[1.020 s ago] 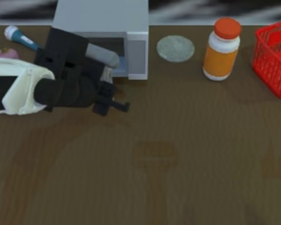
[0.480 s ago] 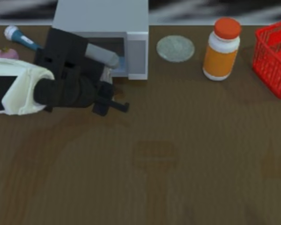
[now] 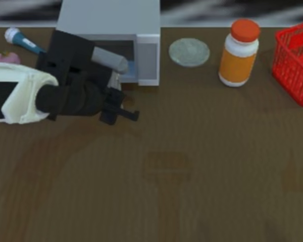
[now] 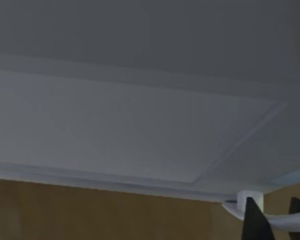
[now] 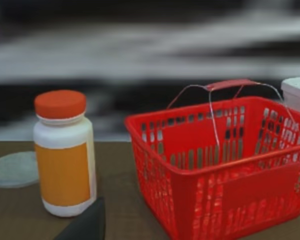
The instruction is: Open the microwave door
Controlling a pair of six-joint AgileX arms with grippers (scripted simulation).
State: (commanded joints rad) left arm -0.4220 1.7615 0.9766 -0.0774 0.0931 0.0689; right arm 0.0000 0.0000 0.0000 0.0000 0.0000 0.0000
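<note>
The light-grey microwave (image 3: 108, 17) stands at the back left of the table, its grey control strip (image 3: 147, 56) facing the front. Its cavity shows dark beside the strip, so the microwave door (image 4: 130, 130) stands swung out. In the top view my left arm covers most of the door. The left wrist view is filled by the door's grey window panel. My left gripper (image 4: 272, 207) is shut on the white handle (image 4: 250, 197) at the door's edge. In the top view this gripper (image 3: 120, 107) is just in front of the microwave. Only a dark part of my right gripper (image 5: 87, 227) shows.
An orange-capped bottle (image 3: 238, 53), a grey round disc (image 3: 189, 52) and a red basket (image 3: 295, 63) stand along the back right. A blue-handled microphone (image 3: 21, 40) and a pink thing (image 3: 6, 58) lie at the back left. The wide front of the brown table (image 3: 192, 191) is bare.
My left arm has edged very slightly to the left at the handle; nothing else has visibly moved.
</note>
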